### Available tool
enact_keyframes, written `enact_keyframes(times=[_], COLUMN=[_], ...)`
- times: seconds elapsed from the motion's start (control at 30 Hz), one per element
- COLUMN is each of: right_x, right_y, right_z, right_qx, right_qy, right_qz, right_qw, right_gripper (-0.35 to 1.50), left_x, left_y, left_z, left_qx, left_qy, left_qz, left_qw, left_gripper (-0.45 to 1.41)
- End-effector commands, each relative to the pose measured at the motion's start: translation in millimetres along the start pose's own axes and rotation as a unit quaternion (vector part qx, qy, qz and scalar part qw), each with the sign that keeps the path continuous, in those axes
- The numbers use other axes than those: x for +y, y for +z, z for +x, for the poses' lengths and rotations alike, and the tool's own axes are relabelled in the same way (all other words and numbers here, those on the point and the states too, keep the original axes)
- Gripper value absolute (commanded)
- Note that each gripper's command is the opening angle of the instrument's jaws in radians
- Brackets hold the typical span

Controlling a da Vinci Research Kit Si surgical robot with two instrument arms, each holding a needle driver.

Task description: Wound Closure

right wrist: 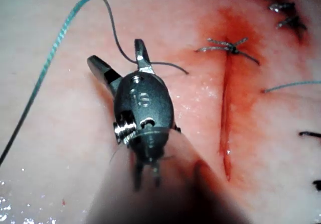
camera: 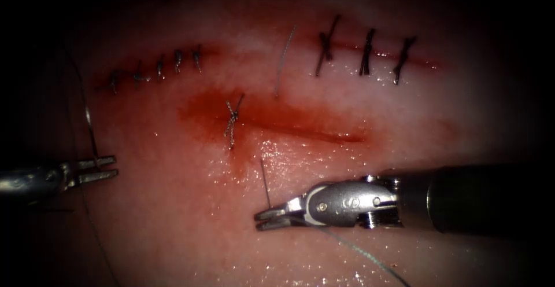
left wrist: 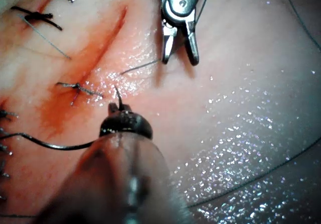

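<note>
Tissue in the endoscope view, with the cut lying open and one knotted stitch at its left end, red fluid around it. Well left of the cut, the left pincer is clamped on the needle, which arcs up clear of the tissue. Below the cut, the right pincer sits with a thread end rising from it.

Over to the left wrist view: the left pincer grips the needle near one end, with a short stub poking past. The right pincer is spread, the thread tail at one tip.

Right wrist view: the right pincer is released and gripping nothing, and the thread loops across between its prongs. The cut and stitch lie beside it.
</note>
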Motion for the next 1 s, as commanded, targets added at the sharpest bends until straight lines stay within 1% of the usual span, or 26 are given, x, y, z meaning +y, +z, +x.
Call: enact_keyframes(times=[0.03, 0.13, 0.17, 0.2, 0.23, 0.3, 0.37, 0.43, 0.47, 0.53, 0.57, 0.6, 0.63, 0.7, 0.73, 0.77, 0.8, 0.83, 0.87, 0.9, 0.93, 0.97, 1.0], right_x=[-0.2, 0.6, 1.6, 1.6, 2.4, 3.8, 5.4, 6.8, 8.1, 9.4, 10.8, 11.3, 11.3, 12.4, 13.2, 14.4, 14.4, 15.1, 16.3, 16.3, 17.6, 18.1, 18.1], right_y=[0.1, -2.8, -4.7, -4.7, -6.0, -7.8, -9.4, -10.1, -10.3, -10.0, -9.2, -8.8, -8.8, -8.0, -7.5, -6.6, -6.6, -6.0, -5.2, -5.2, -4.3, -3.8, -3.8], right_z=[-0.6, -1.3, -1.7, -1.7, -1.9, -2.3, -2.6, -2.7, -2.9, -3.1, -3.4, -3.5, -3.5, -3.7, -3.9, -4.1, -4.1, -4.4, -4.8, -4.8, -5.3, -5.6, -5.6], right_qx=[-0.002, -0.029, -0.056, -0.056, -0.069, -0.08, -0.09, -0.08, -0.063, -0.046, -0.034, -0.022, -0.022, 0.008, 0.022, 0.037, 0.037, 0.045, 0.056, 0.056, 0.067, 0.072, 0.072], right_qy=[0.001, 0.013, 0.037, 0.037, 0.06, 0.081, 0.111, 0.193, 0.224, 0.274, 0.305, 0.328, 0.328, 0.375, 0.403, 0.441, 0.441, 0.463, 0.494, 0.494, 0.519, 0.527, 0.527], right_qz=[-0.005, -0.026, -0.051, -0.051, -0.071, -0.102, -0.136, -0.177, -0.21, -0.238, -0.261, -0.269, -0.269, -0.274, -0.271, -0.261, -0.261, -0.26, -0.259, -0.259, -0.263, -0.261, -0.261], right_qw=[1.0, 0.999, 0.996, 0.996, 0.993, 0.988, 0.98, 0.962, 0.949, 0.931, 0.915, 0.905, 0.905, 0.886, 0.874, 0.858, 0.858, 0.846, 0.828, 0.828, 0.811, 0.805, 0.805], right_gripper=[1.21, 1.23, 1.28, 1.28, 1.3, 1.3, 1.23, 1.03, 0.91, 0.89, 0.93, 0.94, 0.94, 0.93, 0.93, 0.93, 0.93, 0.93, 0.96, 0.96, 0.96, 0.98, 0.98], left_x=[0.7, 0.6, 0.6, 0.6, 0.6, 0.6, 0.6, 0.6, 0.6, 0.6, 0.6, 0.6, 0.6, 0.6, 0.6, 0.6, 0.6, 0.6, 0.6, 0.6, 0.6, 0.6, 0.6], left_y=[0.7, 0.7, 0.7, 0.7, 0.7, 0.7, 0.7, 0.7, 0.8, 0.8, 0.8, 0.8, 0.8, 0.8, 0.8, 0.8, 0.8, 0.8, 0.8, 0.8, 0.8, 0.8, 0.8], left_z=[-0.2, -0.2, -0.2, -0.2, -0.2, -0.2, -0.2, -0.2, -0.2, -0.2, -0.3, -0.3, -0.3, -0.2, -0.2, -0.3, -0.3, -0.3, -0.3, -0.3, -0.3, -0.3, -0.3], left_qx=[0.0, 0.0, 0.0, 0.0, 0.0, 0.0, 0.0, -0.001, -0.001, -0.001, -0.001, -0.001, -0.001, -0.001, -0.001, -0.001, -0.001, -0.001, -0.001, -0.001, -0.001, -0.001, -0.001], left_qy=[-0.001, -0.001, -0.001, -0.001, -0.001, -0.001, -0.001, -0.001, -0.001, -0.001, -0.001, -0.001, -0.001, -0.001, -0.001, -0.001, -0.001, -0.001, -0.001, -0.001, -0.001, -0.001, -0.001], left_qz=[-0.001, -0.002, -0.002, -0.002, -0.002, -0.002, -0.002, -0.001, -0.001, -0.001, -0.001, -0.001, -0.001, -0.001, -0.001, -0.001, -0.001, -0.001, -0.001, -0.001, -0.001, -0.001, -0.001], left_qw=[1.0, 1.0, 1.0, 1.0, 1.0, 1.0, 1.0, 1.0, 1.0, 1.0, 1.0, 1.0, 1.0, 1.0, 1.0, 1.0, 1.0, 1.0, 1.0, 1.0, 1.0, 1.0, 1.0], left_gripper=[-0.45, -0.45, -0.45, -0.45, -0.45, -0.45, -0.45, -0.45, -0.45, -0.45, -0.45, -0.45, -0.45, -0.45, -0.45, -0.45, -0.45, -0.45, -0.45, -0.45, -0.45, -0.45, -0.45])
